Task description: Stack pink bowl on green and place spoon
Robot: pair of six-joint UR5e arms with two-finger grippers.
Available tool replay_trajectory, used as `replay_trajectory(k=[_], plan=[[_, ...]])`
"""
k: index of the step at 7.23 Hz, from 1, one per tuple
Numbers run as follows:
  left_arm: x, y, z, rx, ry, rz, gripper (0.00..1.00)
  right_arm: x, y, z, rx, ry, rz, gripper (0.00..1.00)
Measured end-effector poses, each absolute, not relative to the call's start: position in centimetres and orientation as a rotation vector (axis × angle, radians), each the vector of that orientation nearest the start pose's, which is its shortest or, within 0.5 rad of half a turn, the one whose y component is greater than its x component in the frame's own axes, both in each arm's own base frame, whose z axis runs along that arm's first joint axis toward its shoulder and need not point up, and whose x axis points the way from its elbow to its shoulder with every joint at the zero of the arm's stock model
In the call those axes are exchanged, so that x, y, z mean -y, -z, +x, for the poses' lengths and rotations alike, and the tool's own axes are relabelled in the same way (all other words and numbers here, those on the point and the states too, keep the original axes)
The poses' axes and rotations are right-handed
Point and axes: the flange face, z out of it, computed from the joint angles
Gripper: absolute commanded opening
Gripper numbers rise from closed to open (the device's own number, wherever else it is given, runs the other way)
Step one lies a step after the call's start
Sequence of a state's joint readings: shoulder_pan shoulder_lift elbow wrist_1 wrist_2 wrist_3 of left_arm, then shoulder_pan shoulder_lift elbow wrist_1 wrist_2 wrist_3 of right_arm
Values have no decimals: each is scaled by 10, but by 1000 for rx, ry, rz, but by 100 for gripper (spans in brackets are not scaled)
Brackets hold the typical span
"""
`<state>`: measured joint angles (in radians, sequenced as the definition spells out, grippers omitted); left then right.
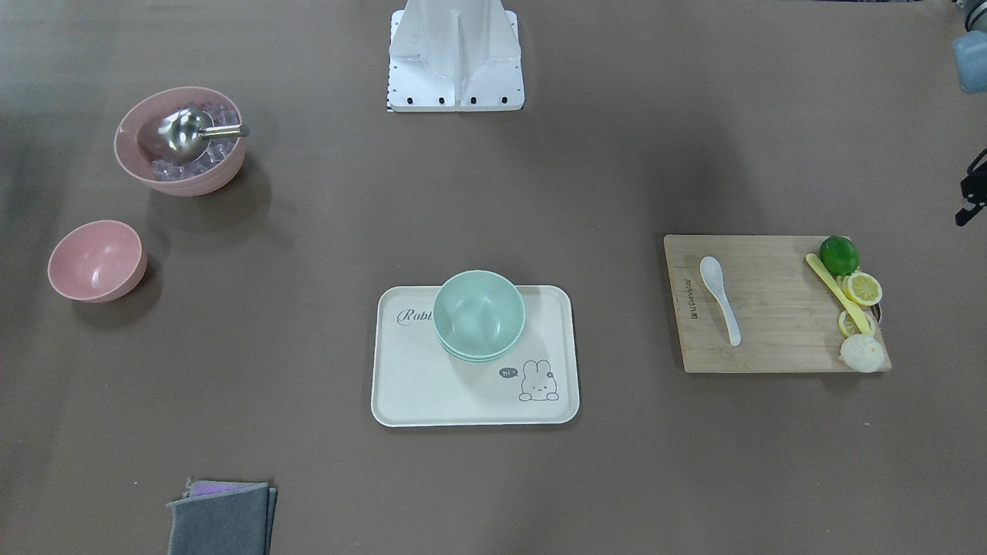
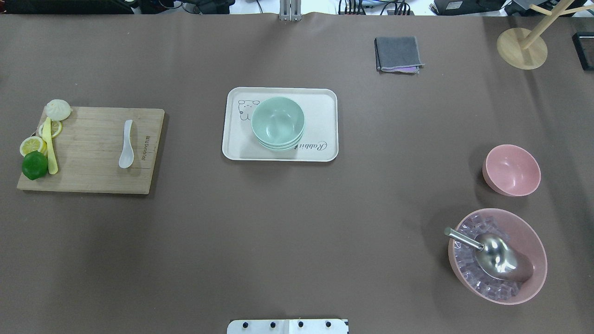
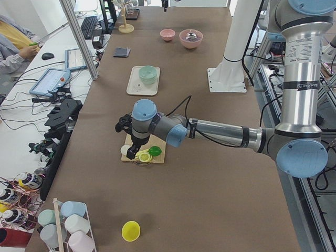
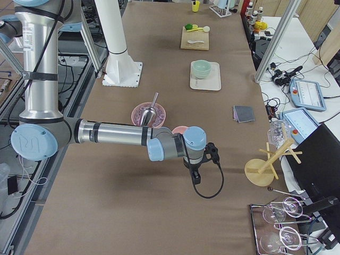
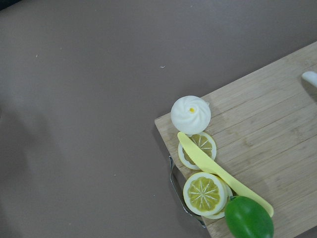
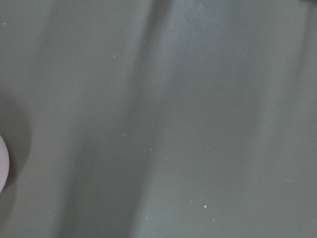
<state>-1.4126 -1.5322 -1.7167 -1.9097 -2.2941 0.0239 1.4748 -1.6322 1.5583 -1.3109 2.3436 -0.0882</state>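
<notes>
A small empty pink bowl point(image 2: 512, 170) stands on the table at the right, but at the left in the front view point(image 1: 96, 260). Stacked green bowls point(image 2: 277, 122) sit on a cream tray point(image 2: 325, 102) at the centre. A white spoon point(image 2: 126, 150) lies on a wooden cutting board point(image 2: 93, 176) at the left. My left gripper point(image 3: 124, 127) hovers over the board's outer end, above the fruit. My right gripper point(image 4: 211, 151) hovers over bare table just beyond the pink bowl. Both grippers show only in the side views, and they are open.
A large pink bowl point(image 2: 533, 241) holds ice cubes and a metal scoop point(image 2: 492, 253) near the small bowl. A lime point(image 2: 35, 165), lemon slices, a yellow knife and a white bun point(image 2: 58, 109) sit on the board's left end. A grey cloth point(image 2: 398, 54) and wooden stand point(image 2: 522, 48) lie far back.
</notes>
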Motion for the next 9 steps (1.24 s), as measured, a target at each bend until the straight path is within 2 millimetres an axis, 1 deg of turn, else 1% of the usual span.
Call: replay_trajectory(k=[1,2,4,5,7,9], plan=[[497,-577,6,-740,-318,361,98,475,-673,23,773,233,167,100],[489,-586,-1,-747,-301,341,98,471,-678,28,774,221,162,100],[474,-602,-7,-756,-279,314,98,467,-683,32,773,215,161,100],[470,-603,-8,-758,-261,307,98,467,-684,33,772,212,158,100],[471,-599,-7,-773,-204,293,98,465,-684,32,785,207,155,100],[471,-601,-7,-774,-187,284,98,464,-682,31,815,206,153,100]])
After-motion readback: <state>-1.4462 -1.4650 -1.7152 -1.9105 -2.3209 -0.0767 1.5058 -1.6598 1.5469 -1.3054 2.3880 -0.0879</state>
